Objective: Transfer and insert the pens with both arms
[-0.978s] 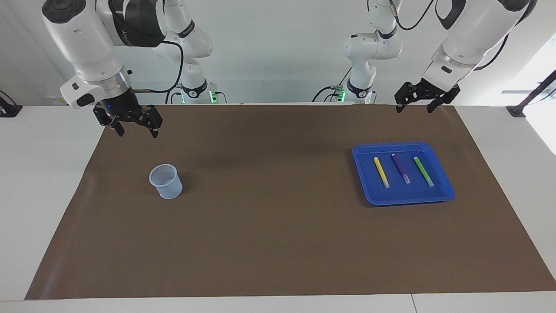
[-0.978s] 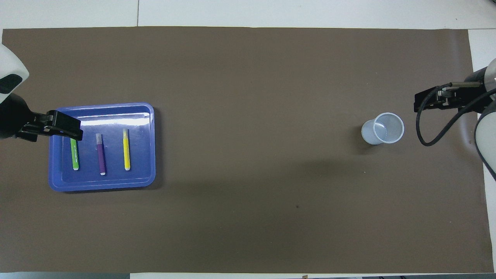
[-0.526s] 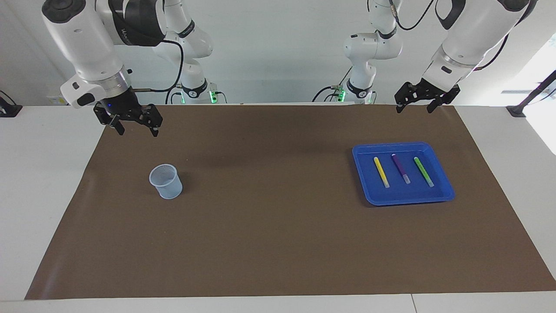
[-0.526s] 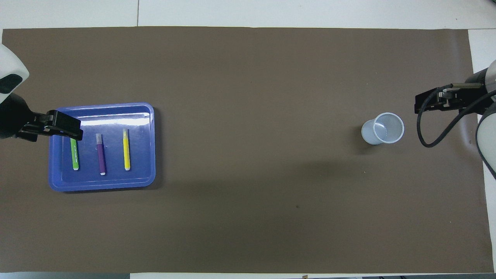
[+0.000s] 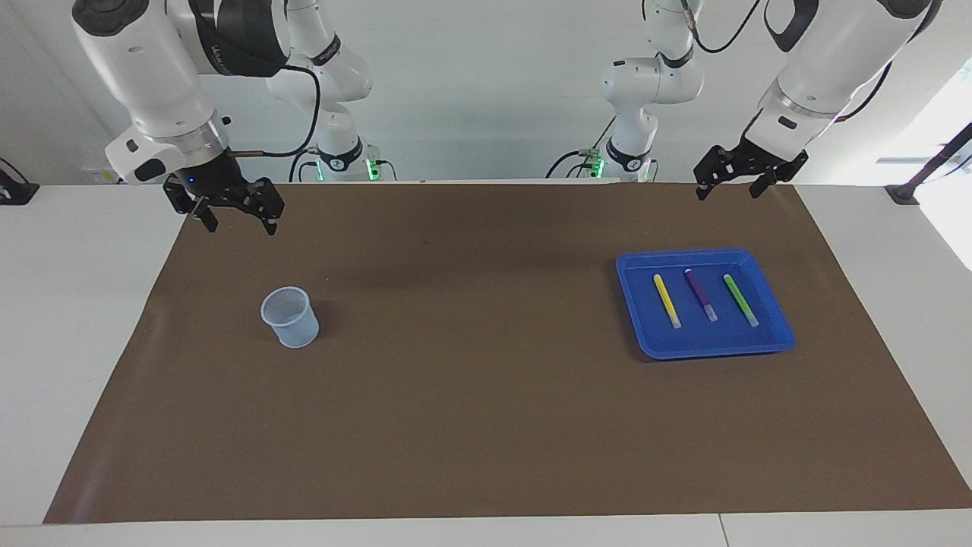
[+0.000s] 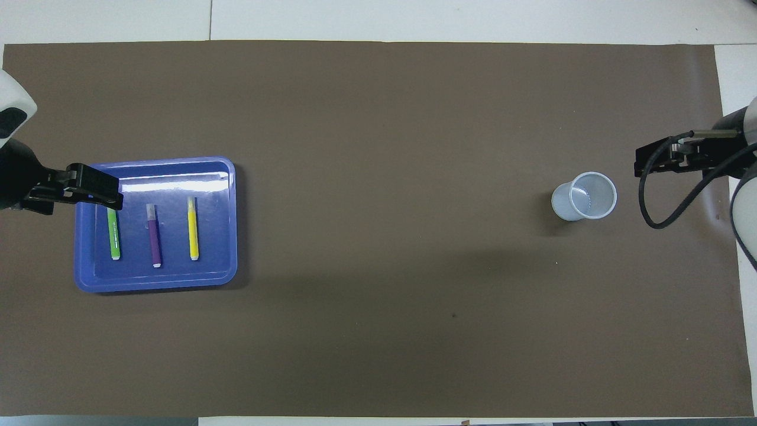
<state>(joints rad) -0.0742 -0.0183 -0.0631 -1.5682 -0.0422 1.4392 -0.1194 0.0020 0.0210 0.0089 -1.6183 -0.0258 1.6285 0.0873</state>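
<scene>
Three pens lie side by side in a blue tray (image 5: 714,346): yellow (image 5: 667,301), purple (image 5: 700,295) and green (image 5: 740,300). The overhead view shows the green (image 6: 113,234), purple (image 6: 154,235) and yellow (image 6: 193,228) pens in the tray (image 6: 154,283). My left gripper (image 5: 727,193) hangs open and empty, raised above the mat by the tray, touching nothing. Seen from above, the left gripper (image 6: 89,192) covers the tray's edge by the green pen. My right gripper (image 5: 241,226) hangs open and empty above the mat, beside a pale cup (image 5: 289,317).
The pale translucent cup (image 6: 584,196) stands upright toward the right arm's end of the brown mat (image 5: 471,395). The right gripper (image 6: 668,160) and a black cable loop (image 6: 662,213) show beside the cup from above. White table surrounds the mat.
Both grippers have drifted slightly outward, away from the table's middle. The pens, tray and cup have not moved.
</scene>
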